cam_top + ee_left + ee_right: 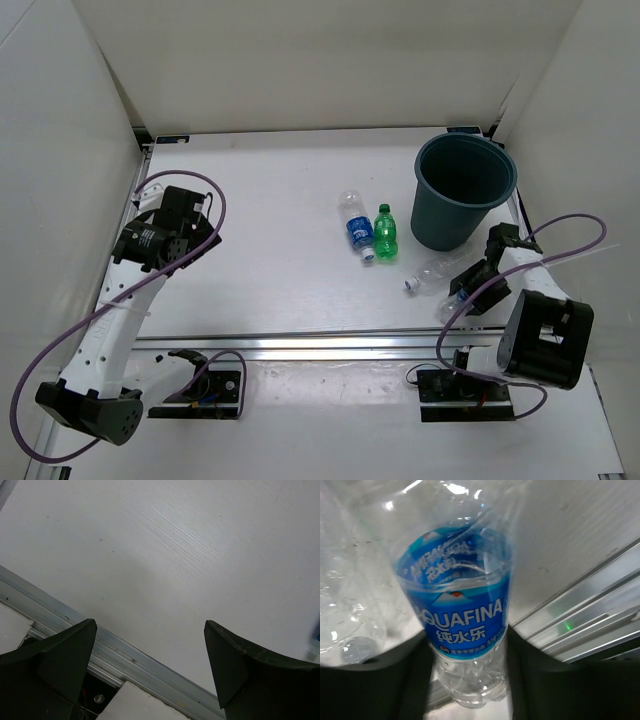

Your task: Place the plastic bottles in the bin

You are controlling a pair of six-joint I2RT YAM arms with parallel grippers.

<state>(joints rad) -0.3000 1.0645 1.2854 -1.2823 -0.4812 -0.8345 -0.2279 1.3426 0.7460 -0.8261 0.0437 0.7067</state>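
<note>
Clear plastic with a blue label: one bottle (431, 272) lies on its side at lower right of the top view, its base pointing lower left and its long axis running toward the right gripper (463, 285). In the wrist view that gripper's jaws press on both sides of it. The bin (455, 220) stands just above in that frame, so the right arm is much the nearer. The green bottle (386, 233) and second clear bottle (356, 228) lie mid-frame. The left gripper (150, 650) hangs spread, far left.
</note>
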